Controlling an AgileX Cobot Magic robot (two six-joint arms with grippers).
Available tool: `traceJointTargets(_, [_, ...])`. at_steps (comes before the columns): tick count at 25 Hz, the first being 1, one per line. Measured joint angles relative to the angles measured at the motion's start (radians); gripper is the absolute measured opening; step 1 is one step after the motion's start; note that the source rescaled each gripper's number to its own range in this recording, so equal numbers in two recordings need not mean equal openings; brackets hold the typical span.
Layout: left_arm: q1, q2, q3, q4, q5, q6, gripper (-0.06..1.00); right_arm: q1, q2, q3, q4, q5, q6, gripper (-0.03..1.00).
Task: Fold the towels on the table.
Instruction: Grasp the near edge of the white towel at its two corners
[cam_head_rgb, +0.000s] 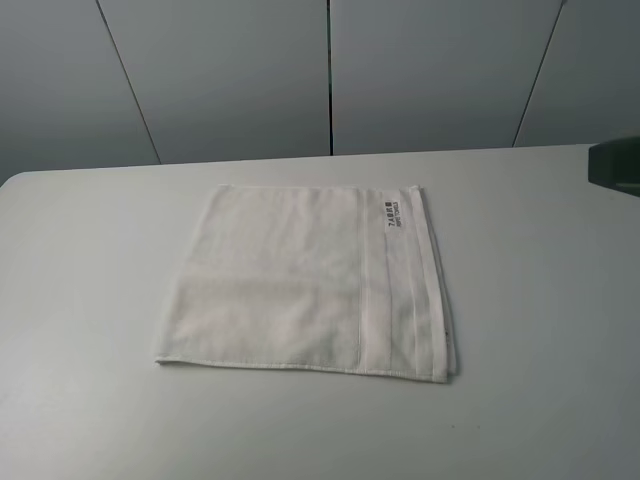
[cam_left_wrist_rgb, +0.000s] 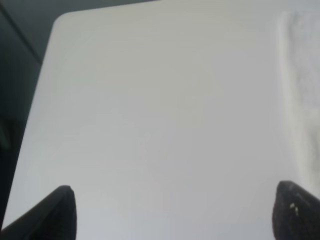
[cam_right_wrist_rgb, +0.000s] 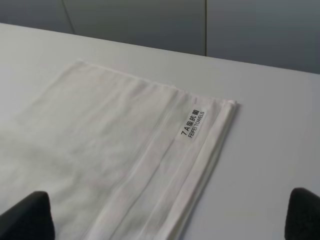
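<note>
Starting at 9 o'clock, you are getting the left gripper (cam_left_wrist_rgb: 175, 215): its two dark fingers (cam_left_wrist_rgb: 55, 215) are standing wide apart and pinching nothing, with only bare table (cam_left_wrist_rgb: 150, 110) showing between them. A fuzzy strip of the towel (cam_left_wrist_rgb: 302, 75) is showing just beside one finger, blurred, but they are not touching. From the high camera, the white table (cam_head_rgb: 80, 300) is filling the view with a rounded corner at 10 o'clock, and grey wall panels (cam_head_rgb: 230, 70) are running behind it at 12 o'clock. The towel (cam_head_rgb: 310, 285) is lying flat near the middle of the table, already doubled over, with several layers stacking along its 3 o'clock edge. A woven border band (cam_head_rgb: 395, 300) is running from 12 to 6 o'clock just inside that edge. The small dark-printed label (cam_head_rgb: 390, 214) is sitting on the band at the towel's 1 o'clock corner, and the right wrist camera is showing it (cam_right_wrist_rgb: 191, 124) sharply. The right gripper (cam_right_wrist_rgb: 165, 215) is likewise spread wide and pinching nothing, with the towel (cam_right_wrist_rgb: 100, 145) lying below and ahead of it. Neither fingertip (cam_right_wrist_rgb: 25, 217) is touching the cloth. At 2 o'clock from the towel, a dark shape (cam_head_rgb: 615, 165) is poking in from the frame edge, too cropped to identify.
</note>
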Motion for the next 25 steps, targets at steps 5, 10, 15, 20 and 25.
traceJointTargets(5, [0.000,0.227,-0.068,-0.189,-0.006,0.261,1.00,0.009,0.169,-0.088,0.009,0.010,-0.115,1.00])
traceJointTargets(10, [-0.007,0.422,-0.136,-0.251,-0.004,0.445,1.00,0.116,0.346,-0.156,-0.002,0.027,-0.175,1.00])
traceJointTargets(15, [-0.122,0.613,-0.185,-0.237,-0.010,0.550,1.00,0.279,0.531,-0.220,-0.117,0.017,-0.183,1.00])
traceJointTargets(20, [-0.305,0.792,-0.206,-0.081,-0.032,0.561,1.00,0.424,0.713,-0.261,-0.221,0.010,-0.183,1.00])
traceJointTargets(25, [-0.455,0.962,-0.229,0.023,-0.055,0.563,1.00,0.546,0.886,-0.269,-0.346,0.008,-0.162,1.00])
